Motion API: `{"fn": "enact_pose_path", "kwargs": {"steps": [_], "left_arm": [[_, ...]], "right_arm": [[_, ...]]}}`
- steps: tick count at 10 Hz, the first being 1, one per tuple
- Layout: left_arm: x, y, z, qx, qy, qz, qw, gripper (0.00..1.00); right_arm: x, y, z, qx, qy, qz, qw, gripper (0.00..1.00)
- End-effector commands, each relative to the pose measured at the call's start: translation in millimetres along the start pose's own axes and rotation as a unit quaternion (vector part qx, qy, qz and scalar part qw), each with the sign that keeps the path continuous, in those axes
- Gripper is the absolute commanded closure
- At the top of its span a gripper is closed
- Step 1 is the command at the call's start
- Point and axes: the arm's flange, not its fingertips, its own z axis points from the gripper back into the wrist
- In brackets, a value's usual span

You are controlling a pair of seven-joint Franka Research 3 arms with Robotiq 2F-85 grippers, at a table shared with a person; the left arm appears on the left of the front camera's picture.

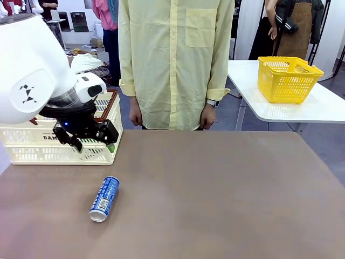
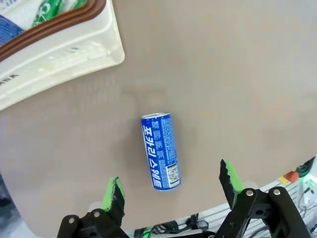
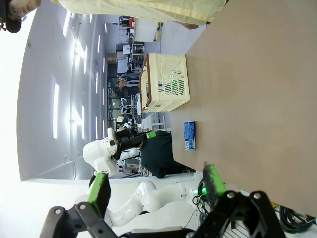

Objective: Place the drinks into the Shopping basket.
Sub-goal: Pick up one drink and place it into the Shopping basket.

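A blue can (image 1: 104,198) with white print lies on its side on the brown table, in front of the Shopping basket (image 1: 32,154). My left gripper (image 1: 94,144) hangs open above the table between the basket's near corner and the can. In the left wrist view the blue can (image 2: 161,150) lies between and beyond the open green-padded fingers (image 2: 115,194), untouched. A green can (image 2: 49,11) with white lettering rests inside the basket (image 2: 64,52). My right gripper (image 3: 156,174) is open and holds nothing; far off it sees the basket (image 3: 166,82) and the blue can (image 3: 189,135).
A person in a pale yellow shirt (image 1: 175,59) stands at the table's far edge with hands hanging down. A yellow mesh basket (image 1: 287,79) sits on a white side table (image 1: 323,108) at the back right. The brown tabletop (image 1: 226,199) stretches right of the can.
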Motion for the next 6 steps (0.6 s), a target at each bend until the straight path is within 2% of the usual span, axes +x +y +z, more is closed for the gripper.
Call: {"fn": "enact_pose_path", "kwargs": {"steps": [1, 4, 6], "left_arm": [[-11.2, 10.0, -29.9, 0.008, 0.028, -0.033, 0.999, 0.0], [-22.3, 16.5, -91.9, 0.01, 0.058, -0.047, 0.997, 0.0], [-35.1, 19.4, -127.7, 0.009, 0.107, -0.036, 0.994, 0.0]], "right_arm": [[2.4, 6.4, -0.3, 0.01, -0.004, -0.006, 1.0, 0.0], [2.4, 6.4, -0.3, 0.01, -0.004, -0.006, 1.0, 0.0], [2.4, 6.4, -0.3, 0.01, -0.004, -0.006, 1.0, 0.0]]}}
